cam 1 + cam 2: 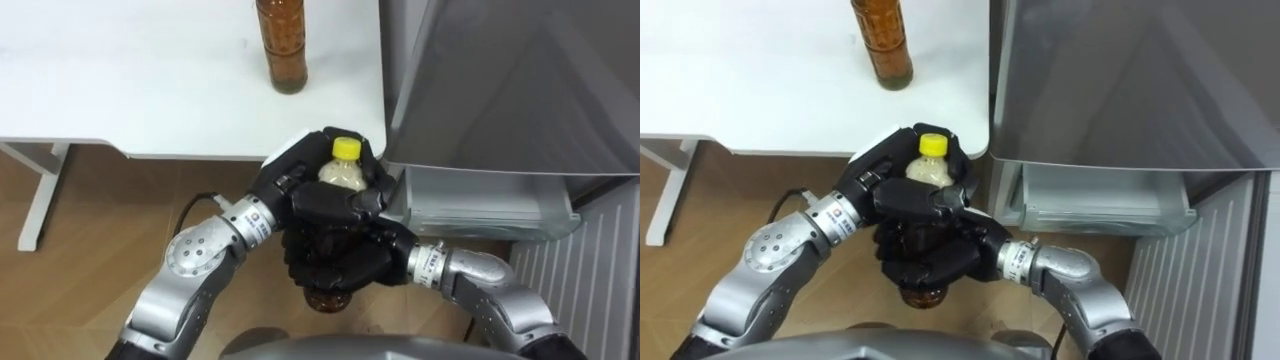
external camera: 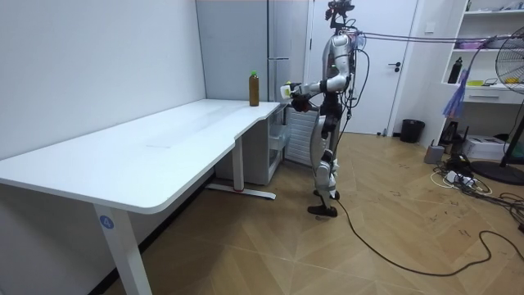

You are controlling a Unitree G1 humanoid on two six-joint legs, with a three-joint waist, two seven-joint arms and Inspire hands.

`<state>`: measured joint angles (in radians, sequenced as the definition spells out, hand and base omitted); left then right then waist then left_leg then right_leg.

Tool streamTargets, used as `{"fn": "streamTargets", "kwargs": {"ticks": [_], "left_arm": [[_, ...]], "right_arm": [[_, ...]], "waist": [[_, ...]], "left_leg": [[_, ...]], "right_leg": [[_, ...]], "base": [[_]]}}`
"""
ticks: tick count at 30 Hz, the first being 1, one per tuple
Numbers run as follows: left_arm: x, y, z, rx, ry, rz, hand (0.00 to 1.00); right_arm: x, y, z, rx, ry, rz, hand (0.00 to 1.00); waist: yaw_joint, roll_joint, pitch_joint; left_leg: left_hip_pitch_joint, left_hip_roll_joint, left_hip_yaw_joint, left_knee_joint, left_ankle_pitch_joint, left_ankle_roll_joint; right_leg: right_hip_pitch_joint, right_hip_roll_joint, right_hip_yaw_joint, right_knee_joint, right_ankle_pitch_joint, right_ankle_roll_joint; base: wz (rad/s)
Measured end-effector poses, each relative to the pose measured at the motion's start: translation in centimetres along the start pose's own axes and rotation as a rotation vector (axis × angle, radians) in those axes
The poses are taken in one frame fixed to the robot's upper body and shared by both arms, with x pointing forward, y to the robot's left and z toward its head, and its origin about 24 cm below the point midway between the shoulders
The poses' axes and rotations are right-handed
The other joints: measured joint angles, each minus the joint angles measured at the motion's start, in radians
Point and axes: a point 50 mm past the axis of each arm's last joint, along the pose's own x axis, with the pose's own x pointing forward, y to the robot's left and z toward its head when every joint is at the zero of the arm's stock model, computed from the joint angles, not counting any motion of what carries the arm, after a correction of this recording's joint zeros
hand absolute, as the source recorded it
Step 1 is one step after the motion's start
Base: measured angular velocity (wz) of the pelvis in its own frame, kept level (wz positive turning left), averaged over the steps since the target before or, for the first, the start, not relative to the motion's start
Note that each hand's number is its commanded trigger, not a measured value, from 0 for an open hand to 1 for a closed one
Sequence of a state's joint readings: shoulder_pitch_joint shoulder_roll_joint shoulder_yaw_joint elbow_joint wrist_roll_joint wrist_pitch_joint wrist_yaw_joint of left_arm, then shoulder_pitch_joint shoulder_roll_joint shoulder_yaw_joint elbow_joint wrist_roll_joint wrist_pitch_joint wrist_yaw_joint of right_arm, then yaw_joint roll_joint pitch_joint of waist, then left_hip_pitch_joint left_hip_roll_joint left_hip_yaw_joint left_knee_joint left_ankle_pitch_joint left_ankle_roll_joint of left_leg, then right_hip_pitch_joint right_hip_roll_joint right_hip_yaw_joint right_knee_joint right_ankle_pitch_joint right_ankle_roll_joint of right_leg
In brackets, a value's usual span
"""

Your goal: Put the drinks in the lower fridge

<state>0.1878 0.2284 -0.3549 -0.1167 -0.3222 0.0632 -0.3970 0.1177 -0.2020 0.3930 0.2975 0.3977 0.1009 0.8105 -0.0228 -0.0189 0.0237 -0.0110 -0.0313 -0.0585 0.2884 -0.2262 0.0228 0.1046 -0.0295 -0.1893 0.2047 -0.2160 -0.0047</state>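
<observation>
A bottle with a yellow cap [image 1: 343,170] is tilted in front of my chest, just off the white table's [image 1: 130,90] near edge. Both hands hold it. My left hand [image 1: 285,172] curls round its upper part from the left. My right hand [image 1: 340,258] wraps the dark lower part from the right, and the brown base shows beneath the fingers. A second bottle of brown drink [image 1: 281,45] stands on the table beyond. The grey fridge [image 1: 500,80] is at the right, and a pale shelf [image 1: 480,205] of its lower part shows open below. In the room view I stand between table end and fridge [image 2: 286,33].
A white table leg [image 1: 40,195] stands on the wooden floor at the left. White ribbed panelling [image 1: 600,270] lies at the lower right beside the fridge shelf. In the room view a bin [image 2: 412,129], shelves and a fan stand off to the right.
</observation>
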Motion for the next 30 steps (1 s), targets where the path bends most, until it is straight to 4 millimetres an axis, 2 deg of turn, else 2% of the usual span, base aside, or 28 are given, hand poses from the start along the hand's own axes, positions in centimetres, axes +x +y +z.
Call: {"fn": "streamTargets", "kwargs": {"ticks": [3,5,6,7,17,24,30], "left_arm": [[0.02,-0.03,0.04,-0.001,-0.005,0.000,1.00],[0.08,-0.08,0.11,-0.002,-0.013,0.002,0.58],[0.09,-0.08,0.12,-0.002,-0.015,0.003,0.02],[0.09,-0.08,0.13,-0.002,-0.016,0.004,0.00],[0.13,-0.16,0.10,-0.002,-0.015,0.007,0.00],[0.10,-0.04,0.18,-0.001,-0.018,0.019,0.00],[0.06,0.15,0.32,0.003,-0.029,0.041,0.00]], "right_arm": [[-0.05,-0.01,0.01,0.010,-0.008,-0.001,1.00],[-0.09,-0.02,0.04,0.020,-0.017,-0.001,1.00],[-0.11,-0.03,0.05,0.022,-0.020,-0.001,1.00],[-0.10,-0.03,0.06,0.022,-0.020,0.000,1.00],[-0.76,-0.40,-0.10,0.011,0.004,-0.013,1.00],[-0.75,-0.37,-0.33,0.016,0.014,-0.012,1.00],[-0.78,-0.40,-0.37,0.017,0.016,-0.014,1.00]], "waist": [[0.000,0.000,-0.0001],[0.000,0.000,-0.0001],[0.000,-0.001,-0.0003],[0.000,-0.001,-0.0004],[0.004,0.003,-0.0026],[0.003,0.012,-0.0084],[0.004,0.012,-0.0086]], "left_leg": [[-0.001,0.000,0.000,-0.002,0.000,0.000],[-0.002,0.000,0.000,-0.001,0.000,0.000],[-0.002,0.000,0.000,-0.001,0.000,0.000],[-0.002,0.000,0.000,0.000,0.000,0.000],[-0.003,0.000,0.000,0.003,0.000,0.000],[0.002,0.000,0.001,0.003,0.000,0.000],[0.003,0.000,0.002,0.004,0.000,0.000]], "right_leg": [[0.001,0.000,0.000,0.001,0.000,0.000],[0.001,0.000,0.001,0.001,0.000,0.000],[0.001,0.000,0.001,0.001,0.000,0.000],[0.001,0.000,0.001,0.001,0.000,0.000],[-0.003,0.002,0.011,0.000,0.000,0.000],[-0.002,0.001,0.016,0.000,0.000,0.000],[-0.001,0.001,0.020,0.000,0.000,0.000]], "base": [[0.00],[0.00],[0.00],[0.00],[0.00],[0.00],[0.00]]}}
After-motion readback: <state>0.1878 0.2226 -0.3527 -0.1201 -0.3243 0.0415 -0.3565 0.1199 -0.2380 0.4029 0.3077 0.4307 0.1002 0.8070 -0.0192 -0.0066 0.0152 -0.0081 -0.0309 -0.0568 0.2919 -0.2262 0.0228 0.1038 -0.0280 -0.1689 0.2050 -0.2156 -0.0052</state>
